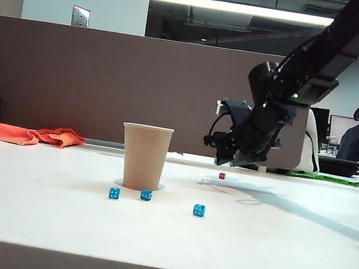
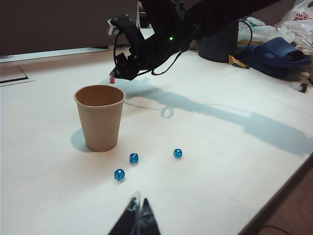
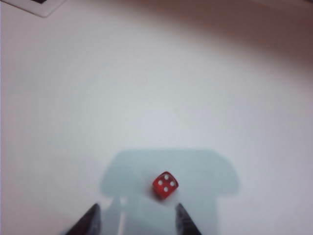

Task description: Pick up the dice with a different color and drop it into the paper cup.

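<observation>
Red die (image 3: 165,185) near spread right gripper (image 3: 137,220); left gripper (image 2: 138,215) fingers together, tips only visible.

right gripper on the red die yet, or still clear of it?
Apart. In the right wrist view the right gripper stands open, and the red die sits on the table ahead of the fingertips, with bare tabletop between.

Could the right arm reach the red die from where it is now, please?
Probably yes. The right gripper hangs just above the red die, its jaws open wider than the die, and only bare table surrounds it; the cup stands well aside.
</observation>
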Controlling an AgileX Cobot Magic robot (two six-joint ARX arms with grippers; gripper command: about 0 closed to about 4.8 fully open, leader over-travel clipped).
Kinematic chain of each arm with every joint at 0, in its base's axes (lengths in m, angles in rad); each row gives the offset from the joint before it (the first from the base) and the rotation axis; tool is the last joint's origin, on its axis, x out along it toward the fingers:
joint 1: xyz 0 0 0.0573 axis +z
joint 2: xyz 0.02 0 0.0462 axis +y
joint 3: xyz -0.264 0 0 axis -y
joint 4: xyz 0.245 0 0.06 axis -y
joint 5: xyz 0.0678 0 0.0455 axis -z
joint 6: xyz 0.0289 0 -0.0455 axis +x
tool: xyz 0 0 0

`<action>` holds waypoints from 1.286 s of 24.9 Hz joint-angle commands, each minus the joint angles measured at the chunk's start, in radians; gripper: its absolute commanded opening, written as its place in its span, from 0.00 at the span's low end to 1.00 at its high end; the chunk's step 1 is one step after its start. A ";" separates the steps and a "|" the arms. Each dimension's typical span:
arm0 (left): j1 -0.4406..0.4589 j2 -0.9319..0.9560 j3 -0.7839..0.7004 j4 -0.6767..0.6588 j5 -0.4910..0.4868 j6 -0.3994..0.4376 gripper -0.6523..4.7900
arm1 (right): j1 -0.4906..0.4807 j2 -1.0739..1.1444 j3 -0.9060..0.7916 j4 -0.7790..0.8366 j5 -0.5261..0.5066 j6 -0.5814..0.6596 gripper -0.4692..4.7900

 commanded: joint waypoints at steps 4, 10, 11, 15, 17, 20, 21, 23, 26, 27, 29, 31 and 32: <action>0.000 0.001 0.001 0.013 0.000 0.002 0.11 | 0.000 0.022 0.005 0.036 0.007 0.001 0.47; 0.000 0.001 0.001 0.013 0.000 0.002 0.11 | -0.001 0.032 0.005 0.068 0.022 0.001 0.47; 0.000 0.001 0.001 0.013 0.000 0.002 0.11 | -0.002 0.032 0.005 0.073 0.021 0.001 0.47; 0.000 0.001 0.001 0.014 0.000 0.002 0.11 | -0.003 0.031 0.005 0.145 0.021 0.034 0.47; 0.000 0.001 0.001 0.014 0.000 0.002 0.11 | -0.010 0.031 0.005 0.173 0.018 0.137 0.47; 0.000 0.001 0.001 0.014 -0.002 0.002 0.11 | -0.024 0.031 0.005 0.165 0.013 0.276 0.47; 0.000 0.001 0.001 0.014 -0.005 0.002 0.11 | -0.027 0.031 0.005 0.161 0.011 0.303 0.47; 0.000 0.001 0.001 0.014 -0.015 0.002 0.11 | -0.030 0.031 0.005 0.145 0.013 0.342 0.47; 0.000 0.001 0.001 0.014 -0.025 0.001 0.11 | -0.031 0.031 0.005 0.140 0.014 0.346 0.47; 0.000 0.001 0.001 0.014 -0.026 0.002 0.11 | -0.031 0.031 0.005 0.140 0.013 0.346 0.47; 0.000 0.001 0.001 0.014 -0.025 0.002 0.11 | -0.031 0.031 0.005 0.138 0.013 0.362 0.47; 0.000 0.001 0.001 0.014 -0.025 0.002 0.11 | -0.031 0.031 0.005 0.138 -0.005 0.397 0.48; 0.000 0.001 0.001 0.014 -0.025 0.002 0.11 | -0.031 0.031 0.006 0.140 -0.009 0.402 0.49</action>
